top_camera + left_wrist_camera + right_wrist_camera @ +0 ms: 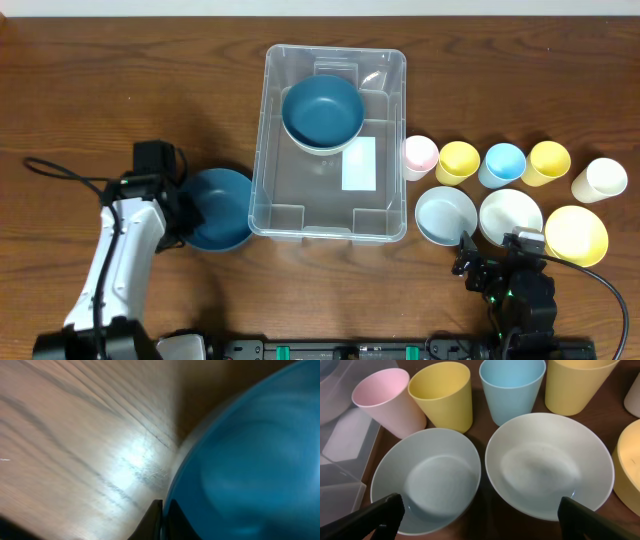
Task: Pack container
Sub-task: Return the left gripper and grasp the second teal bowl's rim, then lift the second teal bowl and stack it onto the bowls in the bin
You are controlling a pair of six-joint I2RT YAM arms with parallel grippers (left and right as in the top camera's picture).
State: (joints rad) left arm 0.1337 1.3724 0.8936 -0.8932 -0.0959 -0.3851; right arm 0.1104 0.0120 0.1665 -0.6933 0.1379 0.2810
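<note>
Though blurred, left gripper [164, 521] on blue bowl [250, 475]

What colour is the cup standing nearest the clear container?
Pale pink; the cup beside the container shows best in the right wrist view.

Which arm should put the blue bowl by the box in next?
Left. The left gripper is at the blue bowl beside the container. The right gripper is far off by the pale bowls.

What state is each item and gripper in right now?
Container: lidless, one dark blue bowl inside.
Second dark blue bowl: upright on table.
Five cups: upright, empty.
Three pale bowls: upright, empty.
Left gripper: at second bowl's rim, closed on it.
Right gripper: open.
</note>
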